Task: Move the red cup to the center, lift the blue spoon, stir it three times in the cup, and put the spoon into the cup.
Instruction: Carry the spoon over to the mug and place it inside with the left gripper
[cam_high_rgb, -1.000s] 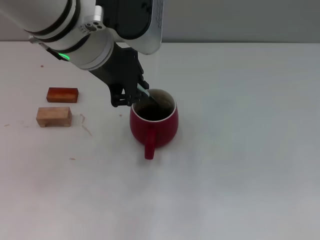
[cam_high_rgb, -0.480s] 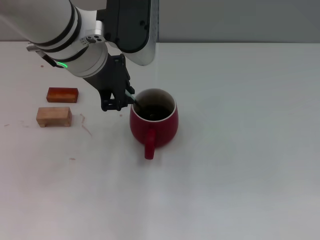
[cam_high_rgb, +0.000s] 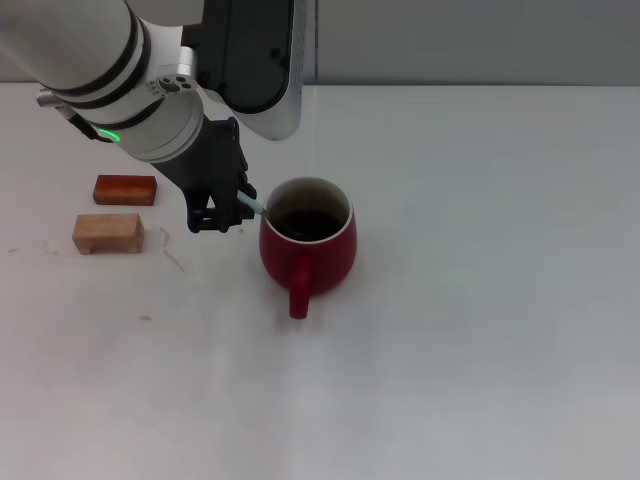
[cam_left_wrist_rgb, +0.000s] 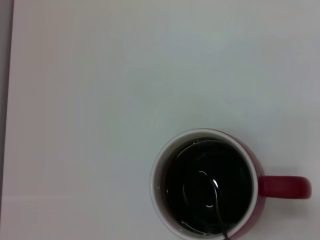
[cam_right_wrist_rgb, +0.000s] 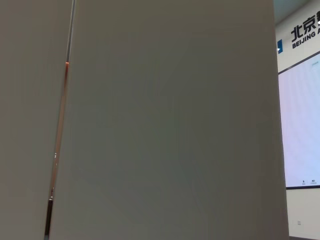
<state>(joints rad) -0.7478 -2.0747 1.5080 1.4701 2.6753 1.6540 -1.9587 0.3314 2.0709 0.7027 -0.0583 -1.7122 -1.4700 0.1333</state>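
The red cup (cam_high_rgb: 308, 243) is standing on the white table (cam_high_rgb: 480, 300). The left gripper (cam_high_rgb: 228, 211), just left of the cup's rim, is apparently pinching the blue spoon (cam_high_rgb: 255, 205), whose bowl is dipping into the cup.

the cup (cam_high_rgb: 308, 243) stands mid-table, handle toward the near edge; the left gripper (cam_high_rgb: 222, 210) crowds its left rim, with the spoon (cam_high_rgb: 255, 206) slanting over that rim into the cup; two wooden blocks (cam_high_rgb: 108, 232) sit further left, leaving a narrow lane between them and the gripper; the table (cam_high_rgb: 500, 250) right of the cup and near it lies open.
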